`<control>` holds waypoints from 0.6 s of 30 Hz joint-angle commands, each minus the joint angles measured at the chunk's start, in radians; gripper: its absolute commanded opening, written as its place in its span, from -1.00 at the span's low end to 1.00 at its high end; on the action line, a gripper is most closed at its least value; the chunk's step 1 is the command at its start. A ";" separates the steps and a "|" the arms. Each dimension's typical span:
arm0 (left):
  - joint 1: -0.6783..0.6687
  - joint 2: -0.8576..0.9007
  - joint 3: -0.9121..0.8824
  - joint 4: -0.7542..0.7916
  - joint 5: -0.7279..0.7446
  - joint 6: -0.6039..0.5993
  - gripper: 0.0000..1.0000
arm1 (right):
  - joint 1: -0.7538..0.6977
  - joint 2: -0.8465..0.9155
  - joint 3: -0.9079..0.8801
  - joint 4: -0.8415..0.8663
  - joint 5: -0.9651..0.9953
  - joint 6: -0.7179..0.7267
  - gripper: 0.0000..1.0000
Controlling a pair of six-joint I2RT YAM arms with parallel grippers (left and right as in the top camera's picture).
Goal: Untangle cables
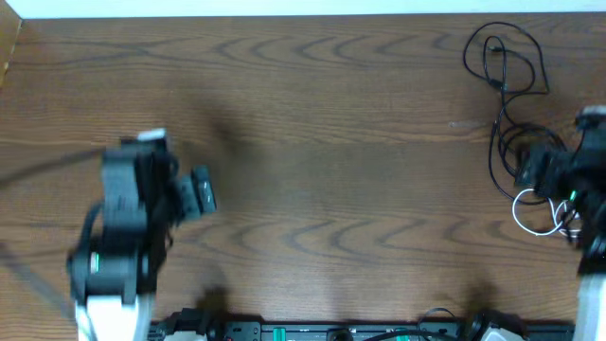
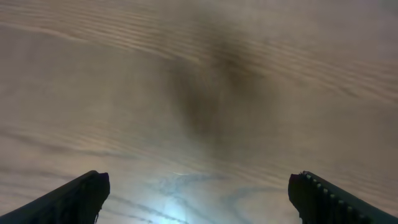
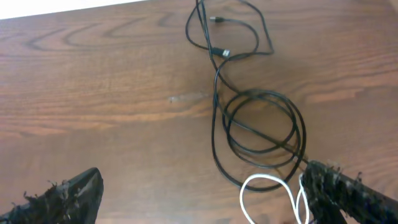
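The long black cable (image 1: 504, 66) lies at the table's far right, looped at the back and coiled nearer the front; in the right wrist view (image 3: 261, 127) its coils and plug ends show. The white cable (image 1: 535, 213) loops just in front of the black coils, partly under my right arm; it also shows in the right wrist view (image 3: 267, 190), overlapping the black coil. My right gripper (image 3: 199, 199) is open above the table, its right finger over the white loop. My left gripper (image 2: 199, 196) is open and empty over bare wood at the left.
The wooden table (image 1: 312, 123) runs to a white edge at the back. A black rail with electronics (image 1: 331, 332) lies along the front edge. The left arm (image 1: 133, 218) stands at the front left.
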 commanded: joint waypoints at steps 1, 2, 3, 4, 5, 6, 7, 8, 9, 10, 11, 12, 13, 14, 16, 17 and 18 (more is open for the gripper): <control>0.000 -0.140 -0.072 -0.004 -0.005 -0.035 0.93 | 0.002 -0.110 -0.072 -0.024 -0.002 -0.013 0.98; 0.000 -0.171 -0.077 -0.013 -0.005 -0.035 0.93 | 0.002 -0.136 -0.084 -0.047 -0.002 -0.013 0.98; 0.000 -0.200 -0.077 -0.026 -0.005 -0.035 0.93 | 0.002 -0.163 -0.093 -0.080 -0.003 -0.013 0.99; 0.000 -0.228 -0.077 -0.036 -0.005 -0.035 0.93 | 0.002 -0.181 -0.097 -0.116 -0.002 -0.013 0.98; 0.000 -0.248 -0.077 -0.042 -0.005 -0.035 0.93 | 0.002 -0.196 -0.098 -0.154 -0.002 -0.013 0.98; 0.000 -0.273 -0.077 -0.048 -0.005 -0.035 0.94 | 0.002 -0.211 -0.098 -0.205 -0.003 -0.013 0.98; 0.000 -0.287 -0.077 -0.051 -0.005 -0.035 0.93 | 0.002 -0.220 -0.098 -0.246 -0.003 -0.013 0.98; 0.000 -0.299 -0.077 -0.052 -0.005 -0.035 0.93 | 0.002 -0.225 -0.098 -0.281 -0.003 -0.013 0.98; 0.000 -0.309 -0.077 -0.052 -0.005 -0.035 0.93 | 0.002 -0.227 -0.098 -0.317 -0.003 -0.013 0.99; 0.000 -0.315 -0.077 -0.052 -0.005 -0.035 0.93 | 0.002 -0.227 -0.098 -0.349 -0.003 -0.013 0.99; 0.000 -0.317 -0.077 -0.052 -0.005 -0.035 0.94 | 0.002 -0.226 -0.098 -0.391 -0.003 -0.013 0.98; 0.000 -0.317 -0.077 -0.052 -0.005 -0.035 0.93 | 0.002 -0.226 -0.098 -0.389 -0.002 -0.013 0.98; 0.000 -0.316 -0.077 -0.052 -0.005 -0.035 0.93 | 0.002 -0.225 -0.098 -0.387 -0.003 -0.013 0.98; 0.000 -0.314 -0.077 -0.052 -0.005 -0.035 0.93 | 0.001 -0.224 -0.098 -0.389 -0.002 -0.013 0.99; 0.000 -0.314 -0.077 -0.052 -0.005 -0.035 0.93 | 0.002 -0.224 -0.098 -0.389 -0.003 -0.013 0.98; 0.000 -0.314 -0.077 -0.052 -0.005 -0.035 0.93 | 0.002 -0.224 -0.098 -0.389 -0.003 -0.013 0.98; 0.000 -0.314 -0.077 -0.052 -0.005 -0.035 0.93 | 0.002 -0.224 -0.098 -0.389 -0.002 -0.013 0.99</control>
